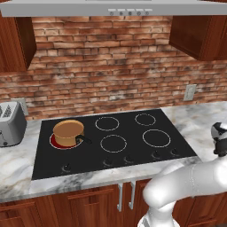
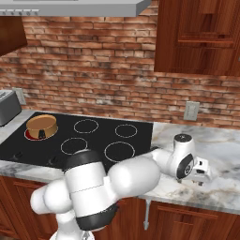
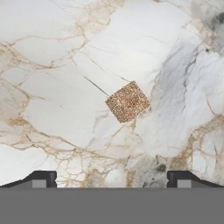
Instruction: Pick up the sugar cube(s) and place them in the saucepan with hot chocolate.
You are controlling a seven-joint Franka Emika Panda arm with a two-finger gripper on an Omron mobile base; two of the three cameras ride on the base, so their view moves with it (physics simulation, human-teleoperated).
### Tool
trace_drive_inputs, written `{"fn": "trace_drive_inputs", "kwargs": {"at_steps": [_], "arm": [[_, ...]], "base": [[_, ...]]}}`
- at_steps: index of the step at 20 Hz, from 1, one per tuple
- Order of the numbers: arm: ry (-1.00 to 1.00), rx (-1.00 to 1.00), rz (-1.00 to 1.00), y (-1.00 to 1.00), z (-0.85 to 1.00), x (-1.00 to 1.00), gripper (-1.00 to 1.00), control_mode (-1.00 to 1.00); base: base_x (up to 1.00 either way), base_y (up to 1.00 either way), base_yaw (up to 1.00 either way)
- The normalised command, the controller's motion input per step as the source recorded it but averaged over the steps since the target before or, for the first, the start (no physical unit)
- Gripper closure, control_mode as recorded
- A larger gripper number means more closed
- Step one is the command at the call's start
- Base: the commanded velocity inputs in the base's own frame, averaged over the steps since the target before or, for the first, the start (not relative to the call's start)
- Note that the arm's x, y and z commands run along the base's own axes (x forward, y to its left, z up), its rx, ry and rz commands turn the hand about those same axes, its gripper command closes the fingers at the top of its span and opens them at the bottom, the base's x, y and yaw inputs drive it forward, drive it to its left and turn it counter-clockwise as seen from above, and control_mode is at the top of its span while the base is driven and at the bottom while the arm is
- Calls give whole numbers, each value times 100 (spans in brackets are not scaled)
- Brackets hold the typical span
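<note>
A brown speckled sugar cube [image 3: 127, 101] lies on the marble counter, straight below the hand and apart from both fingertips. My gripper [image 3: 111, 180] is open above it, with one dark fingertip [image 3: 41, 178] on the left and the other on the right. In the right base view my gripper [image 2: 202, 177] hangs low over the counter to the right of the stove. The copper-orange saucepan with hot chocolate [image 1: 68, 132] [image 2: 42, 125] stands on the red-glowing front left burner, its short black handle pointing toward the cooktop's middle.
The black cooktop [image 1: 133, 146] has several unlit burner rings and knobs along its front. A grey toaster [image 1: 11, 124] [image 2: 7, 107] stands on the counter to its left. A wall outlet [image 2: 191, 110] sits on the brick wall, with wooden cabinets above.
</note>
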Motion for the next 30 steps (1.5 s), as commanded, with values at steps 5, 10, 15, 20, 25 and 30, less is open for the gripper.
{"fn": "trace_drive_inputs", "kwargs": {"at_steps": [5,10,15,20,25,30], "arm": [[18,12,4,-20,26,1,-100,-100],[10,16,4,-22,26,0,-100,-100],[-1,14,3,-4,-14,0,-100,-100],[-5,3,2,0,-13,14,-100,-100],[0,0,1,0,-12,51,-100,-100],[0,0,0,1,-18,16,-100,-100]], "base": [[0,0,0],[0,0,0],[0,0,0],[0,0,0],[0,0,0],[0,0,0]]}}
